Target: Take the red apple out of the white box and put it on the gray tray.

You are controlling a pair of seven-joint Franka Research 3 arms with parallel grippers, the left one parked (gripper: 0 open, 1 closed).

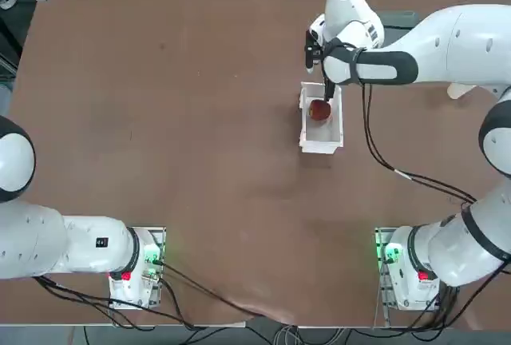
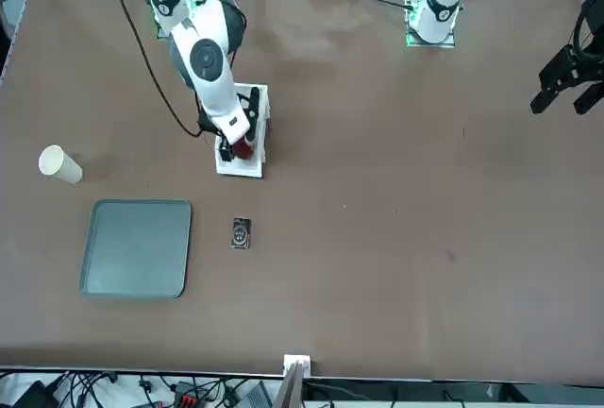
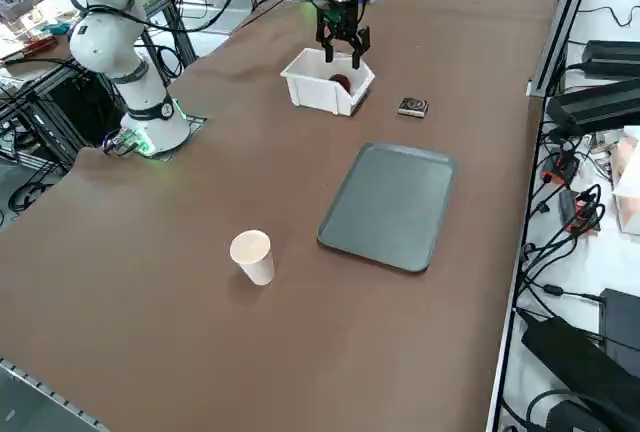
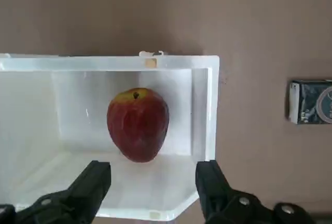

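The white box (image 4: 181, 182) looks like glossy plastic; the gray tray (image 3: 392, 207) looks smooth and matt.

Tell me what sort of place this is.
Probably a robotics lab: a robot arm reaches over a white box, and cables run beside the table.

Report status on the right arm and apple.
Right gripper open above white box. Red apple inside box, not gripped. Nothing seen blocking it.
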